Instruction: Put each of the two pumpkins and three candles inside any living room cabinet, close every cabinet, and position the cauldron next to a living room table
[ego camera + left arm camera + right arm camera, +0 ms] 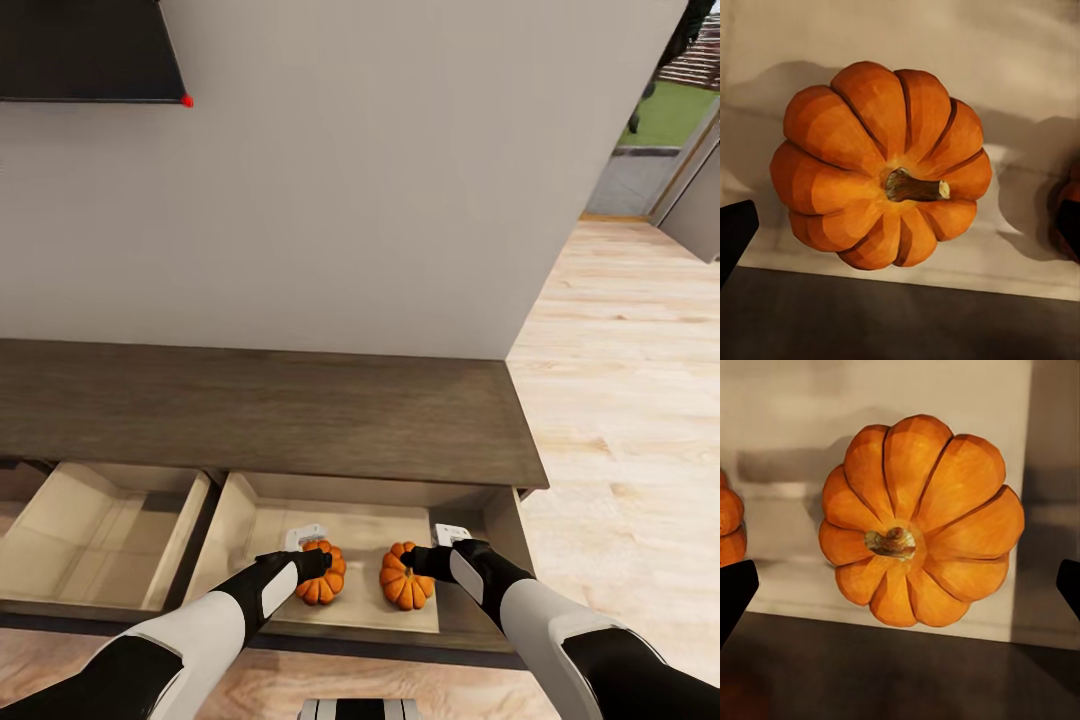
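orange pumpkins [322,575] [405,577] lie in the cabinet [260,410]; left gripper [318,562] and right gripper [418,560] hover above, both released

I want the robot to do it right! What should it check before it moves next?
1. Left pumpkin inside the cabinet compartment: ok.
2. Right pumpkin inside beside it, apart: ok.
3. Right tool open, clear of its pumpkin: ok.
4. Left tool let go: ok.
5. Candles stored: cannot tell.
6. Cabinet closed: not ok, two compartments open.
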Available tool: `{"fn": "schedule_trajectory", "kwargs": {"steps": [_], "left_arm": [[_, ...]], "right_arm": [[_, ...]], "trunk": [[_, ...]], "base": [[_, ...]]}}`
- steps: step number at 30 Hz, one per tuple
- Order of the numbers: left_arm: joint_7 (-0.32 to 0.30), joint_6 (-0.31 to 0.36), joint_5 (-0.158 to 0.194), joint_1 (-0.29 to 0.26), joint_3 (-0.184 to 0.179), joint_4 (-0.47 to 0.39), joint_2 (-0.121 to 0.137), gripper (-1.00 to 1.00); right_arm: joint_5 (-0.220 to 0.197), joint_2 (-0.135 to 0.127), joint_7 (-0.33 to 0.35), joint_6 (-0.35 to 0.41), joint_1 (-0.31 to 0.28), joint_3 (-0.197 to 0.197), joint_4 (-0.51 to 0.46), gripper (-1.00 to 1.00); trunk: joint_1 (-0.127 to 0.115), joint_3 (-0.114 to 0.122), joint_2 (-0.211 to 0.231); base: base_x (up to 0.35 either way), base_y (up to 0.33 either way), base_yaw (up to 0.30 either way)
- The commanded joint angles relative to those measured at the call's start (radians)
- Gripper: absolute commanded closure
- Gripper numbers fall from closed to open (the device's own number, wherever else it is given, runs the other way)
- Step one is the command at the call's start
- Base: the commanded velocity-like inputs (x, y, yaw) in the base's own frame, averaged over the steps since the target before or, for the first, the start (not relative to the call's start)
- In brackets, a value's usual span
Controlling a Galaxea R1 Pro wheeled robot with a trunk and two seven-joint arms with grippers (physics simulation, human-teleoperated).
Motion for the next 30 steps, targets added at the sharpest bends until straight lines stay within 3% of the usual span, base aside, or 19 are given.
{"fn": "schedule_trajectory", "kwargs": {"steps": [1, 14, 25, 30], "left_arm": [[0.006, 0.005, 0.010, 0.000, -0.009, -0.002, 0.000, -1.00], [0.006, 0.013, 0.011, 0.000, -0.007, -0.004, 0.000, -1.00], [0.009, 0.111, 0.011, 0.000, -0.006, -0.009, 0.000, -1.00], [0.012, 0.194, 0.012, 0.000, -0.006, -0.028, 0.001, -1.00]], "right_arm": [[-0.008, -0.001, 0.000, 0.004, 0.000, 0.008, -0.001, -1.00], [-0.008, -0.001, -0.002, 0.007, 0.000, 0.008, -0.003, -1.00], [-0.008, -0.001, -0.011, 0.014, 0.000, 0.008, -0.003, -1.00], [-0.007, 0.001, -0.015, 0.023, 0.000, 0.007, -0.003, -1.00]], "trunk": [[0.000, 0.001, 0.000], [0.000, 0.021, 0.000], [0.000, 0.038, 0.000], [0.000, 0.046, 0.000]], "base": [[0.000, 0.000, 0.000], [0.000, 0.000, 0.000], [0.000, 0.000, 0.000], [0.000, 0.000, 0.000]]}}
